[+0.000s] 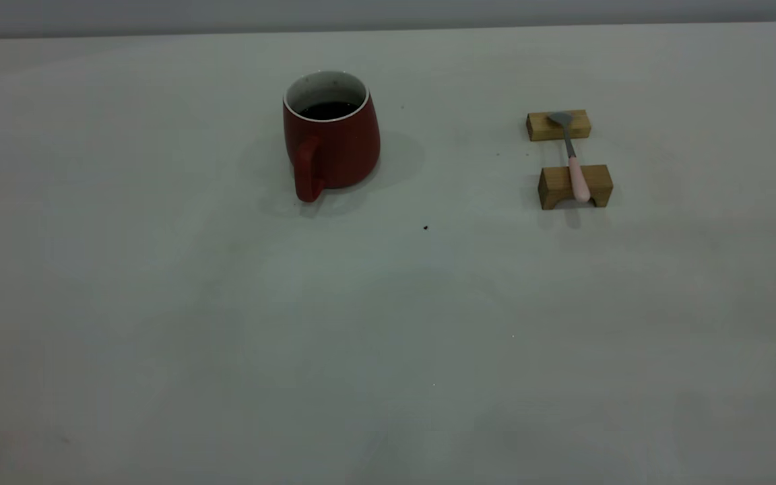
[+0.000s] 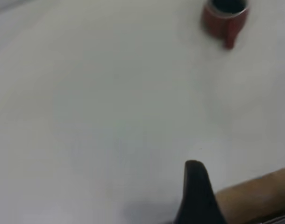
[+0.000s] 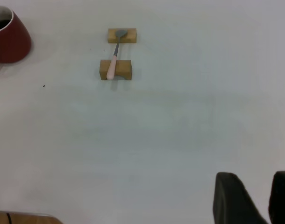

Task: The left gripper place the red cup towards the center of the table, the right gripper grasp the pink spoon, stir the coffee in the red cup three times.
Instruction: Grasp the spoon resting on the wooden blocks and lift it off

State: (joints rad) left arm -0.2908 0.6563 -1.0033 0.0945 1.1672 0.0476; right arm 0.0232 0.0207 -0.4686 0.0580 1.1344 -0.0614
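Wooden blocks (image 1: pixel 575 186) lift the pink spoon (image 1: pixel 578 178) for easy grasping w/ right end effector (image 3: pixel 254 200), released; left end effector (image 2: pixel 197 196): cannot tell.

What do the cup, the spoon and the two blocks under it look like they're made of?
Red cup: likely glazed ceramic, with a dark red outside, a white rim and a speckled pale inside.
Pink spoon: the grey stem and bowl look like dull metal; the pale pink handle could be plastic or ceramic, I cannot tell which.
Blocks: tan with visible grain, apparently unpainted wood.
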